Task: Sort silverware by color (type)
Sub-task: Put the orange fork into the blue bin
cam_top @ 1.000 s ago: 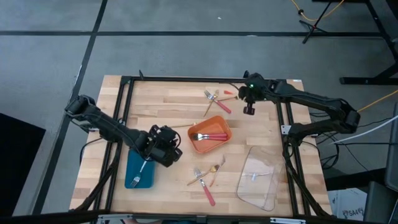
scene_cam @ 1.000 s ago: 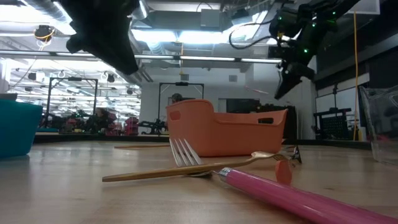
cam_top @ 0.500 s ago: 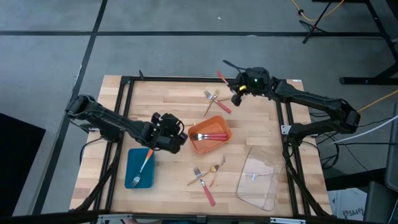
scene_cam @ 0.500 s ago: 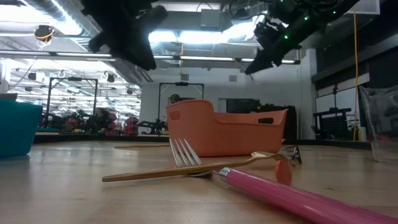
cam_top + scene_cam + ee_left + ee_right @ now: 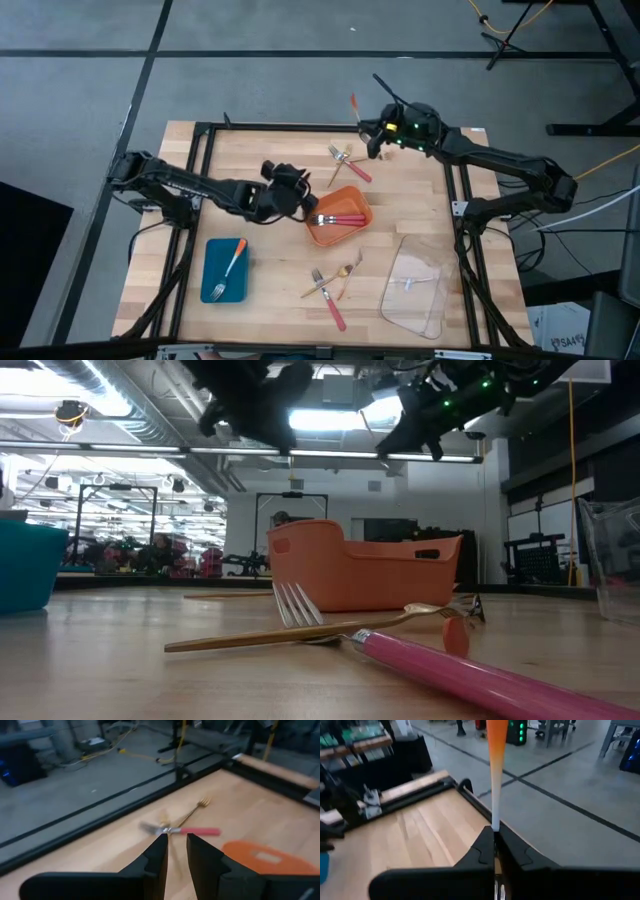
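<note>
While I am looking down on the worktop (image 5: 260, 160), my right end effector (image 5: 362, 122) is hovering over the far edge, clenched on an orange-handled fork (image 5: 495, 767) whose handle is sticking out beyond the fingers. My left end effector (image 5: 303, 205) is hanging above the left rim of the orange tray (image 5: 338, 216); its fingers (image 5: 159, 851) are standing slightly apart with nothing between them.

Two pink-handled forks (image 5: 338, 219) are lying in the orange tray. Another orange-handled fork (image 5: 229, 268) is lying in the blue tray (image 5: 224, 270) at the near left. One silver utensil (image 5: 415, 283) is lying in the clear tray (image 5: 418, 285) at the near right; I cannot make out its type.

Loose silverware is lying in two clusters. At the far side, between the orange tray and the right end effector, a pink-handled fork (image 5: 350, 163) is crossing a gold fork (image 5: 338, 168). At the near side, between the blue and clear trays, another pink-handled fork (image 5: 329, 300) is lying across a gold fork (image 5: 300, 630), with one more piece just beside them.
</note>
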`<state>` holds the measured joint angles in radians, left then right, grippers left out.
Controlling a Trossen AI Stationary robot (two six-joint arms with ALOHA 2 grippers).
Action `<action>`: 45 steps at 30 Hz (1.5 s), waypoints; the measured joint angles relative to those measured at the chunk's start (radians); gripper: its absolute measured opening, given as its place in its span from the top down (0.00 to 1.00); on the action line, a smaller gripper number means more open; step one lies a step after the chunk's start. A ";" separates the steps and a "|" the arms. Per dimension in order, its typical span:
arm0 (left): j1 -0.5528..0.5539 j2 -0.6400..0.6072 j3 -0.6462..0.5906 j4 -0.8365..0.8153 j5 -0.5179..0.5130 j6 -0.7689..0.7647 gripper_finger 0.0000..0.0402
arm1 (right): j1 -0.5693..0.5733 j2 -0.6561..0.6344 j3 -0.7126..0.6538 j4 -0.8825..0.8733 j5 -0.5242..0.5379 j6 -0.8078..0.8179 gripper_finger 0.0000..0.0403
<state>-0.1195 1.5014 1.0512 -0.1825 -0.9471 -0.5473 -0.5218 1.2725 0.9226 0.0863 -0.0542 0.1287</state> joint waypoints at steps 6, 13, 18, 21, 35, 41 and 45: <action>0.055 0.000 0.000 0.176 0.097 0.153 0.84 | 0.064 0.065 0.000 0.177 0.001 0.029 1.00; 0.104 0.000 0.000 0.245 0.103 0.178 0.84 | 0.133 0.141 0.000 0.326 0.017 0.030 1.00; 0.131 0.000 0.000 0.300 0.104 0.176 0.84 | 0.175 0.179 0.000 0.340 0.095 0.030 1.00; 0.152 0.000 0.000 0.340 0.104 0.176 0.84 | 0.201 0.201 0.000 0.340 0.131 0.025 1.00; 0.231 0.000 0.000 0.433 0.210 0.160 0.84 | 0.279 0.255 0.000 0.446 0.159 0.023 1.00; 0.230 0.000 0.000 0.432 0.220 0.162 0.84 | 0.287 0.255 0.000 0.444 0.162 0.023 1.00; 0.226 0.000 0.000 0.431 0.257 0.161 0.84 | 0.285 0.254 0.000 0.436 0.157 0.021 1.00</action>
<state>0.1068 1.5013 1.0512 0.2483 -0.6899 -0.3858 -0.2363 1.5269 0.9226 0.5222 0.1025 0.1495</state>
